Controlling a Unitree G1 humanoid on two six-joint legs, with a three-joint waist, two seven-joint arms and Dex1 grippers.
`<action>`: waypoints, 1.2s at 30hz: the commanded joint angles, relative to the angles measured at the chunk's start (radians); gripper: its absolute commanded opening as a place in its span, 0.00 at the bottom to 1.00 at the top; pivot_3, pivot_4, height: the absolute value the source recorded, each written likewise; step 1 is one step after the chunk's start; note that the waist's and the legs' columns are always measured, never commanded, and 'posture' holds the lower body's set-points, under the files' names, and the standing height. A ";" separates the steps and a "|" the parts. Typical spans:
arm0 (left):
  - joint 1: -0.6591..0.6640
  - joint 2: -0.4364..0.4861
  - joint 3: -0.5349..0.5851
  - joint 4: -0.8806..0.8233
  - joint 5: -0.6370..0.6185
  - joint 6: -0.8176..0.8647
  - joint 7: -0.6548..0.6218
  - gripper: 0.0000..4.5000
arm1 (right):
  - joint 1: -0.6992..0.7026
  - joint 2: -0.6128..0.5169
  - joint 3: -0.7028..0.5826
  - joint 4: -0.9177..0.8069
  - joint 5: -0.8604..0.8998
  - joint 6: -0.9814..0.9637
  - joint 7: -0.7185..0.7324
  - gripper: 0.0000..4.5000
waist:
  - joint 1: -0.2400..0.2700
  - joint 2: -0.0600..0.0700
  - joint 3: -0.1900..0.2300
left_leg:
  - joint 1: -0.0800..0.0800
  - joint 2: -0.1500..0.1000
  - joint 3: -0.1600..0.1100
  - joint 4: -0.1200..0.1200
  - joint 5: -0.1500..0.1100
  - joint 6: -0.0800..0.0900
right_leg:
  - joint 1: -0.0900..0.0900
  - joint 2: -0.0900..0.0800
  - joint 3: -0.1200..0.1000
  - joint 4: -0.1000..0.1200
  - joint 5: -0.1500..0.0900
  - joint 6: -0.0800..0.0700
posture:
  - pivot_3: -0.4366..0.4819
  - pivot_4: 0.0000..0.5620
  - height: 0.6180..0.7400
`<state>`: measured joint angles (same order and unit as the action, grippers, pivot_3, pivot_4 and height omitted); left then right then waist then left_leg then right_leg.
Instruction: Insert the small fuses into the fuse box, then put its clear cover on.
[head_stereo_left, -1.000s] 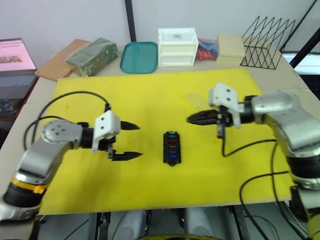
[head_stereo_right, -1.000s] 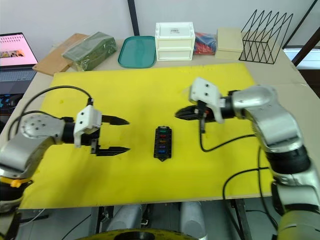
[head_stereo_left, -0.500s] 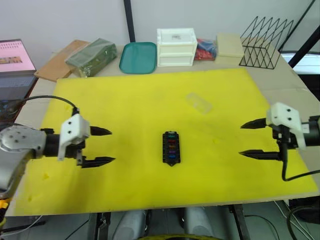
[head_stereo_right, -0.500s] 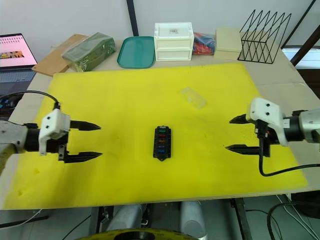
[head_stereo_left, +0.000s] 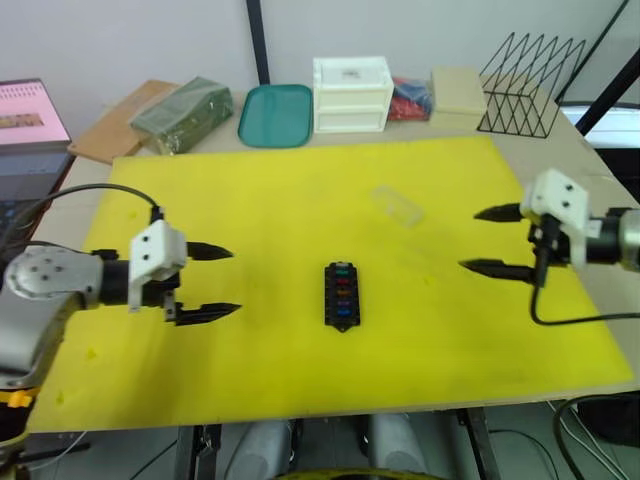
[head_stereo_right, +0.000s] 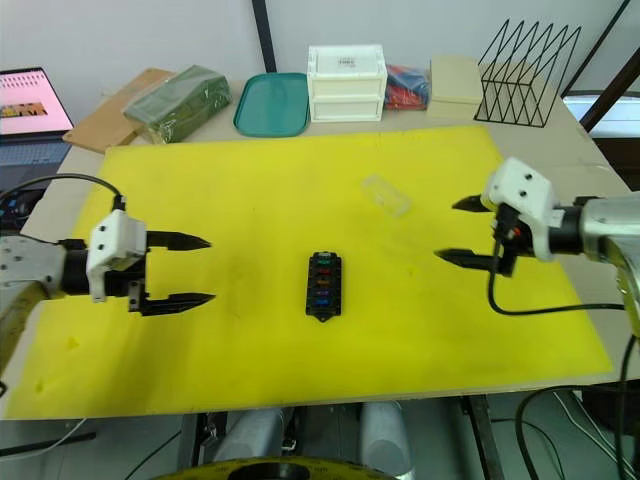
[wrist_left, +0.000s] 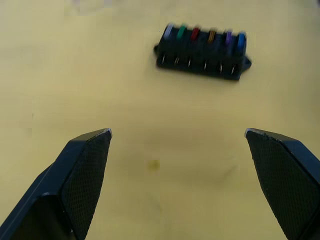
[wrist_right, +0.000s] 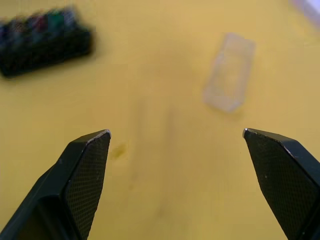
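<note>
Both hands, left hand (head_stereo_left: 212, 283) and right hand (head_stereo_left: 484, 240), gape wide, empty.

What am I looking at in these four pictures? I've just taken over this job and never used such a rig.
This is a humanoid robot with two arms, each ending in a two-fingered black gripper. Two pictures come from its head camera, looking down on a yellow mat. The other two come from cameras on its wrists, looking along the fingers. The left gripper and right gripper are both open and hold nothing. Between them lies the black fuse box, with six coloured fuses already seated in its slots. The clear cover lies apart on the mat, not yet fitted. Behind the mat stand a green tray, a white drawer box and a wire rack.
</note>
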<state>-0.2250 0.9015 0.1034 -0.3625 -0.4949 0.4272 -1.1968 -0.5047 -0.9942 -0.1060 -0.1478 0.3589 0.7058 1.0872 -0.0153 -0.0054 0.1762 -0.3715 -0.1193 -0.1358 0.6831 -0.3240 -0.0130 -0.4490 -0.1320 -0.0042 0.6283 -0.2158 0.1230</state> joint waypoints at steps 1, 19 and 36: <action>-0.033 -0.037 -0.041 -0.053 -0.027 0.034 0.043 1.00 | -0.146 0.079 0.082 0.117 -0.032 0.096 -0.094 1.00 | 0.002 0.000 0.000 | 0.000 0.000 0.000 0.000 0.000 0.000 | 0.000 0.000 0.000 0.000 0.000 0.000 | 0.48 0.27 1.00; -0.007 -0.118 -0.144 -0.146 -0.003 0.039 0.137 1.00 | -0.573 0.433 0.280 0.868 -0.229 -0.047 -0.176 1.00 | -0.001 0.000 0.000 | -0.003 -0.002 0.000 0.000 0.001 -0.001 | -0.005 0.000 0.001 0.001 0.001 -0.001 | 0.48 0.27 1.00; 0.310 -0.153 -0.158 -0.342 0.057 0.055 0.336 1.00 | -0.528 0.452 0.266 0.820 -0.286 -0.150 -0.119 0.42 | -0.001 0.000 0.000 | -0.002 -0.001 0.000 -0.001 0.001 -0.002 | -0.006 0.001 0.002 0.002 0.001 -0.001 | 0.48 0.27 1.00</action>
<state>0.0748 0.7634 -0.0480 -0.6609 -0.4574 0.4877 -0.9056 -1.0235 -0.5358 0.1934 0.7393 0.0550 0.5612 0.9684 -0.0159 -0.0050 0.1758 -0.3739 -0.1199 -0.1355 0.6824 -0.3230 -0.0146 -0.4544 -0.1305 -0.0023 0.6300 -0.2149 0.1216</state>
